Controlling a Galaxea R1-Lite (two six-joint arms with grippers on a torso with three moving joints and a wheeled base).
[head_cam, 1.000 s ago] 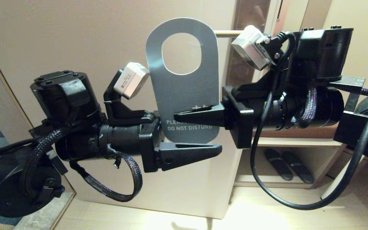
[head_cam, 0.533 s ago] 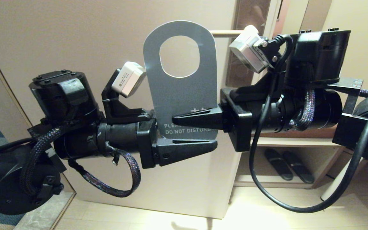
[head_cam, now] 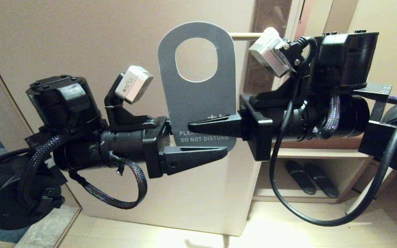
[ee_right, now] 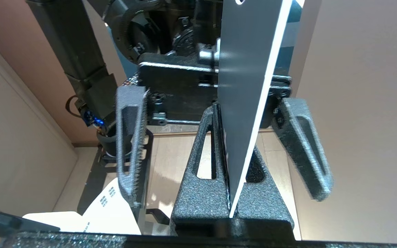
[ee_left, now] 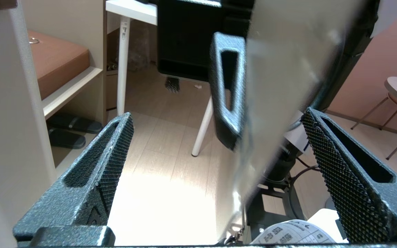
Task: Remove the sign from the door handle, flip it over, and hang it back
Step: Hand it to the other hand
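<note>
Sign [head_cam: 198, 100] held upright in mid-air in front of the door, off the handle, blue-grey "DO NOT DISTURB" face toward the head camera, oval hole at top. Head view: right gripper [head_cam: 202, 125] comes in from the right, jaws clamped on the sign's lower part just above the text; left gripper [head_cam: 198, 144] comes in from the left, jaws wide, near finger across the sign's bottom edge, not gripping. Handle [head_cam: 246, 34] shows as a pale lever behind the sign's upper right, just beside the right wrist camera; sign not on it. Slippers [head_cam: 308, 177] on a low shelf at lower right. Left wrist view: both left fingers spread wide, sign [ee_left: 281, 86] edge-on and blurred between them, closer to one finger, touching neither as far as I can tell; one right finger [ee_left: 227, 100] visible against the sign. Right wrist view: jaws pinched tight on the sign [ee_right: 246, 86], dark face on one side, white edge on the other; left gripper's open fingers [ee_right: 131, 151] stand either side beyond it. Step, judged: sign is off and flipped, handover between arms done or nearly, right arm carries it alone. Next move calls for the left gripper to back clear, then the right to raise the sign, line the oval hole with the lever tip, slide it on and release.
</note>
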